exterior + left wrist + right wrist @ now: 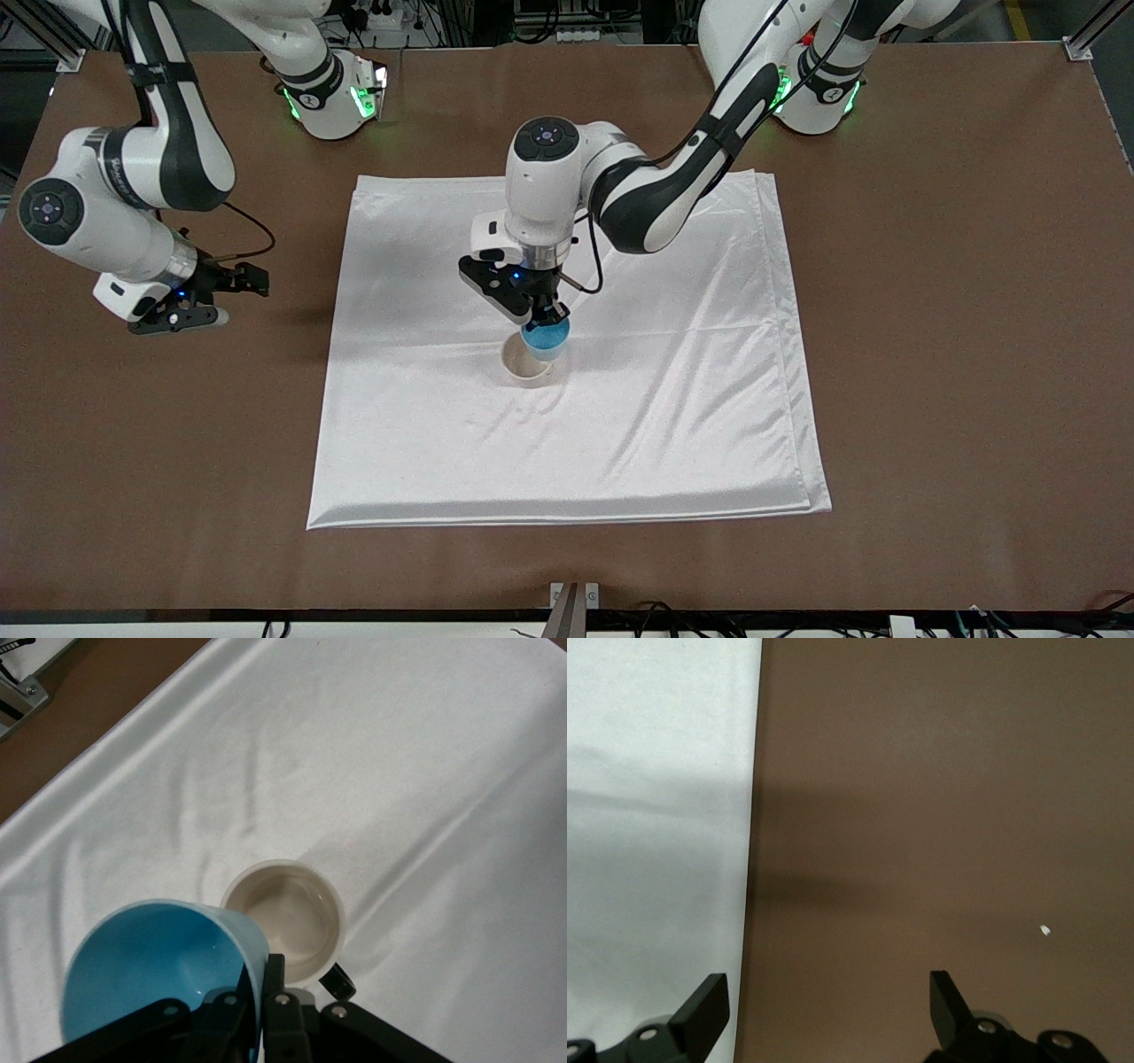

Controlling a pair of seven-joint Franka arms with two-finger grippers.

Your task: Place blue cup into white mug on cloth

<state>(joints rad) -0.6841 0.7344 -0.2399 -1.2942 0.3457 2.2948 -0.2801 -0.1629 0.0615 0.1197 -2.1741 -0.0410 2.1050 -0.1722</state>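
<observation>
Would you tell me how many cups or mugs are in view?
2: the white mug stands on the cloth; the blue cup hangs above it in the left gripper.

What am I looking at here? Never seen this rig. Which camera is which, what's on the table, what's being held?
Two robot arms stand at a brown table. The wide picture comes from a high camera facing them; the other two come from cameras on each arm's wrist.

A white cloth lies spread on the table, with a white mug standing upright on it.

The left end effector pinches the rim of a blue cup and holds it tilted just above the mug, partly over its opening; the left wrist view shows the cup beside the empty mug.

The right end effector moves open over bare table beside the cloth's edge, holding nothing.
</observation>
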